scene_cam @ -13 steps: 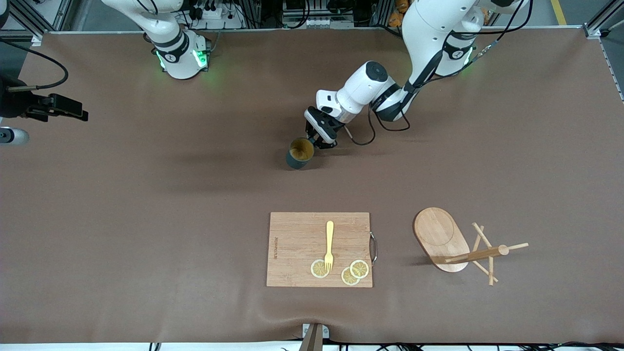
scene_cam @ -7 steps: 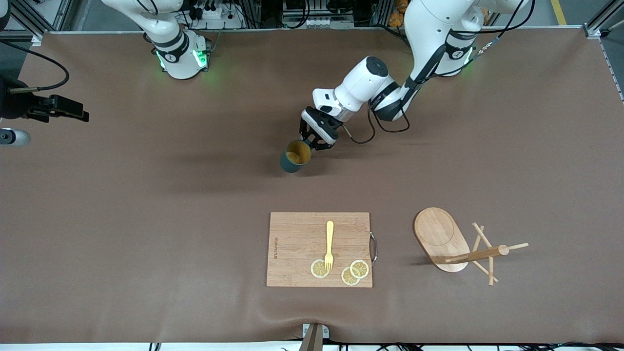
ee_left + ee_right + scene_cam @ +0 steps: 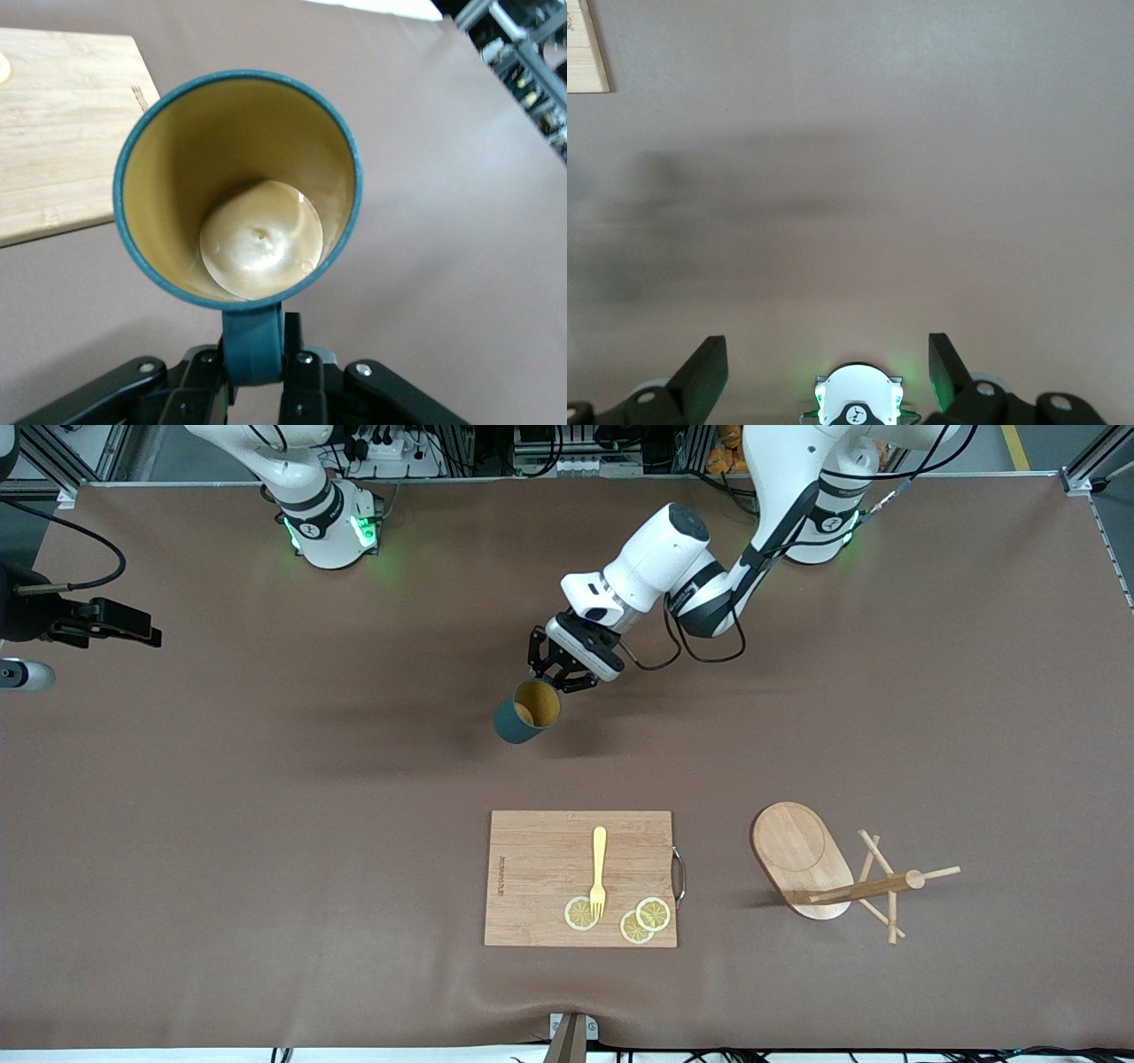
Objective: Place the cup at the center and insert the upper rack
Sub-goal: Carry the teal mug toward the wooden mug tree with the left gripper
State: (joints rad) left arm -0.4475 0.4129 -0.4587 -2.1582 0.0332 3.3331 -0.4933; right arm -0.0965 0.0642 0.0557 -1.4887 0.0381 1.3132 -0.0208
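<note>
The dark teal cup [image 3: 523, 713] with its tan inside [image 3: 239, 186] hangs tilted over the middle of the table, its mouth turned up toward the front camera. My left gripper [image 3: 551, 677] is shut on the cup's handle [image 3: 254, 341], one finger on each side. The wooden rack [image 3: 802, 855] stands upright on its oval base toward the left arm's end of the table, its post [image 3: 873, 887] and thin pegs up off the table. My right gripper [image 3: 828, 354] stands open and holds nothing, high above the bare table near its own base.
A wooden cutting board [image 3: 532, 850] lies nearer the front camera than the cup, with a yellow fork [image 3: 599, 868] and three lemon slices [image 3: 653, 913] on it. The dark device [image 3: 89, 622] with a cable at the right arm's end of the table is my right gripper.
My left gripper has carried the cup a little toward the right arm's end of the table, and the cup is tipped further over. The right arm has not moved.
</note>
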